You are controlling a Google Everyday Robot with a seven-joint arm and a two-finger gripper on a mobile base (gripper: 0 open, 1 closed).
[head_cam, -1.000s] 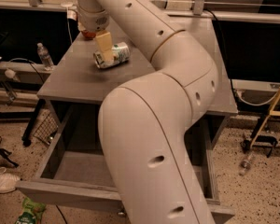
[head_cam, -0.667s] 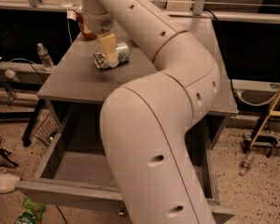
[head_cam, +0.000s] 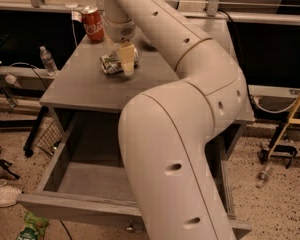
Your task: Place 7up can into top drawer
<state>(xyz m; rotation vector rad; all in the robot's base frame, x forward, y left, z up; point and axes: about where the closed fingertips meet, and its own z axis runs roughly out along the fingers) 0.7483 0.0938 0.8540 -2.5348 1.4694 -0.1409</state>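
Observation:
The 7up can (head_cam: 111, 63) lies on its side on the grey cabinet top (head_cam: 85, 86), green and white label facing me. My gripper (head_cam: 127, 67) hangs straight down from the wrist, right at the can's right half and partly in front of it. The can rests on the top. The top drawer (head_cam: 70, 208) is pulled wide open below, its grey inside (head_cam: 92, 178) bare where it shows. My big cream arm covers the drawer's right part.
A red cola can (head_cam: 93, 24) stands upright at the back of the cabinet top, just left of my wrist. A water bottle (head_cam: 48, 59) stands left of the cabinet. A green bag (head_cam: 31, 227) and a shoe (head_cam: 4, 194) lie on the floor by the drawer front.
My gripper has shifted right and a little lower along the can. The red cola can behind it now shows in full. The 7up can has not visibly moved.

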